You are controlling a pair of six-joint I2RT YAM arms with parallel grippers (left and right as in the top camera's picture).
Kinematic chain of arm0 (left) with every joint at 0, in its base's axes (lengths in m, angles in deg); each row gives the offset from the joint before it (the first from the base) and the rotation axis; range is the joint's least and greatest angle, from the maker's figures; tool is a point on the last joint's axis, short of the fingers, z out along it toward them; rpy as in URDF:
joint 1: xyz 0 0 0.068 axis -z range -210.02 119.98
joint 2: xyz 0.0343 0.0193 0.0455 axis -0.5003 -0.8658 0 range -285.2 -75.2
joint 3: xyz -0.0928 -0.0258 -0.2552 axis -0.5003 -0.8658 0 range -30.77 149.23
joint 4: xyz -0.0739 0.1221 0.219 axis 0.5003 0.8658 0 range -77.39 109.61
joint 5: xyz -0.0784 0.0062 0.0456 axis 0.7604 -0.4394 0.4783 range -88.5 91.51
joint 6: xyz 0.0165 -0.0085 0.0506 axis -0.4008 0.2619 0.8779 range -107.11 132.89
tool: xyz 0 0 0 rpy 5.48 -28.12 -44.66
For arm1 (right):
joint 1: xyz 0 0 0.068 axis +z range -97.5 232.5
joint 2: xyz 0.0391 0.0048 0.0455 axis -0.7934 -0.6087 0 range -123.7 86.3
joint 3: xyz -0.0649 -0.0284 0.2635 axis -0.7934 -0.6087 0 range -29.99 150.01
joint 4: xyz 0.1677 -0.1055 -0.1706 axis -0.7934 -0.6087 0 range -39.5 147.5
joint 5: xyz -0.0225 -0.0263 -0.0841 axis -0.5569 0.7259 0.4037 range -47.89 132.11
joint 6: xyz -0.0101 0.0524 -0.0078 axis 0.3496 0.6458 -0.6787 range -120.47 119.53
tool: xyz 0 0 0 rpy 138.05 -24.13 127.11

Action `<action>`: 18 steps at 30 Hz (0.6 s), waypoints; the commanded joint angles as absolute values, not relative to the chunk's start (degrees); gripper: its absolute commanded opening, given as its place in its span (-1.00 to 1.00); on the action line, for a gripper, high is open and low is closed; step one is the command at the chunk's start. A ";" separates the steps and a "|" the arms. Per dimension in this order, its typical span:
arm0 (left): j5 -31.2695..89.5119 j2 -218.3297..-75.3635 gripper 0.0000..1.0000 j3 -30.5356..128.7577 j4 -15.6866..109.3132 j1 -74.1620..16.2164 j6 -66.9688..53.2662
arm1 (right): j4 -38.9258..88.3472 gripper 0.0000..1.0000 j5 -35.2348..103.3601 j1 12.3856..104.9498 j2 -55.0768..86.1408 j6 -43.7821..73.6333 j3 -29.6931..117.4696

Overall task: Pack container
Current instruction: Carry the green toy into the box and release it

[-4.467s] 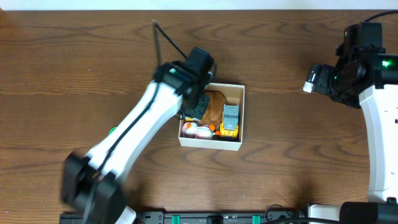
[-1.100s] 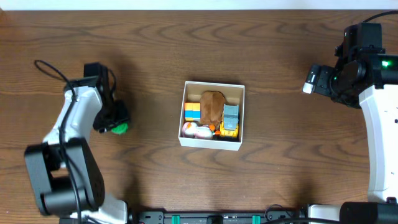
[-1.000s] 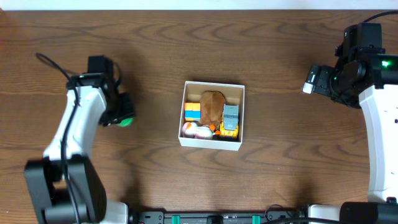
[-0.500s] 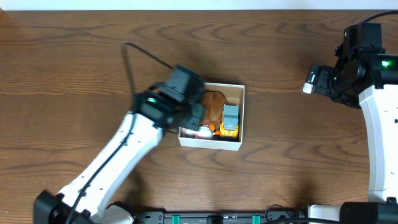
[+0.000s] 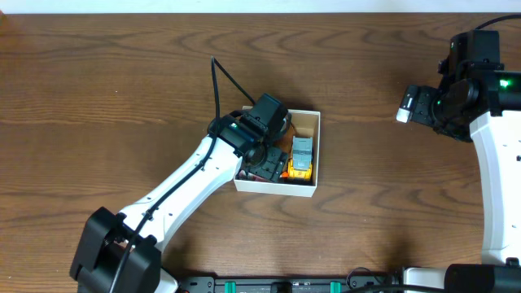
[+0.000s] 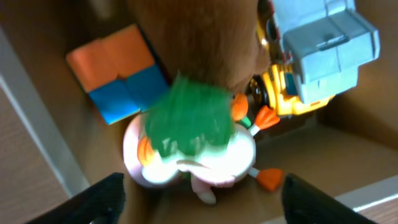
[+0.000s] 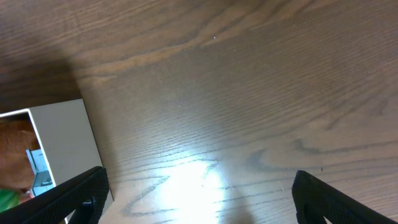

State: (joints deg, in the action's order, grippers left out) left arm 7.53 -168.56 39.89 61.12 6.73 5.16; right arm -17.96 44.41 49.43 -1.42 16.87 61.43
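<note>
The container (image 5: pixel 277 189) is a white box with a tan inside, standing mid-table. My left gripper (image 5: pixel 264 159) hangs inside it, open. In the left wrist view its dark fingertips (image 6: pixel 102 196) stand wide apart with my left gripper (image 6: pixel 199 211) holding nothing. A blurred green toy (image 6: pixel 189 121) sits free on a white-and-pink toy (image 6: pixel 205 168). Around them lie an orange-and-blue block (image 6: pixel 118 71), a brown plush (image 6: pixel 193 37) and a grey-and-yellow truck (image 6: pixel 323 43). My right gripper (image 5: pixel 417 104) is far right, open over bare wood (image 7: pixel 199 205).
The container's white wall (image 7: pixel 62 143) shows at the left edge of the right wrist view. The left arm (image 5: pixel 179 195) stretches diagonally from the front left to the box. A black cable (image 5: pixel 224 77) loops up behind the left wrist.
The left arm swung from the table's left side to over the container, carrying the green toy. Its jaws then widened and the toy now lies free among the other toys. The right arm has not moved.
</note>
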 commanded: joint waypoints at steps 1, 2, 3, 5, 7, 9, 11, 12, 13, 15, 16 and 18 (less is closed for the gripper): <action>6.78 -164.91 0.75 42.84 63.20 6.12 5.57 | -18.10 0.91 44.43 49.15 -1.46 16.17 61.38; 6.28 -163.71 0.77 43.65 64.13 5.79 5.55 | -18.07 0.91 44.41 49.15 -1.46 16.15 61.38; 5.08 -162.44 0.79 44.22 64.90 5.38 5.53 | -18.05 0.91 44.41 49.15 -1.46 16.06 61.38; 1.43 -159.21 0.89 44.59 65.47 4.11 5.29 | -17.96 0.90 44.39 49.26 -1.46 14.82 61.38; -1.50 -155.69 0.93 44.59 65.45 1.99 5.12 | -17.70 0.92 44.81 49.85 -1.46 14.14 61.38; -3.18 -152.15 0.94 44.59 65.01 -1.38 5.12 | -16.54 0.97 45.94 51.23 -1.44 14.01 61.41; -3.64 -149.35 0.95 44.59 64.33 -5.55 5.12 | -14.73 0.98 47.14 53.35 -1.44 14.03 61.41; -3.69 -148.19 0.95 44.59 63.81 -8.11 5.12 | -13.27 0.98 47.69 54.92 -1.44 14.03 61.41; -3.69 -147.49 0.95 44.59 63.37 -10.01 5.12 | -12.15 0.98 47.95 55.97 -1.44 14.03 61.41; -3.66 -146.31 0.96 44.59 62.36 -15.13 5.12 | -8.68 0.98 48.19 58.61 -1.46 14.01 61.41; -3.66 -146.18 0.96 44.59 61.88 -17.01 5.12 | -6.73 0.98 48.41 59.88 -1.46 14.01 61.38; -3.69 -146.27 0.96 44.59 60.70 -20.57 5.12 | -2.77 0.99 48.32 61.69 -1.46 14.03 61.38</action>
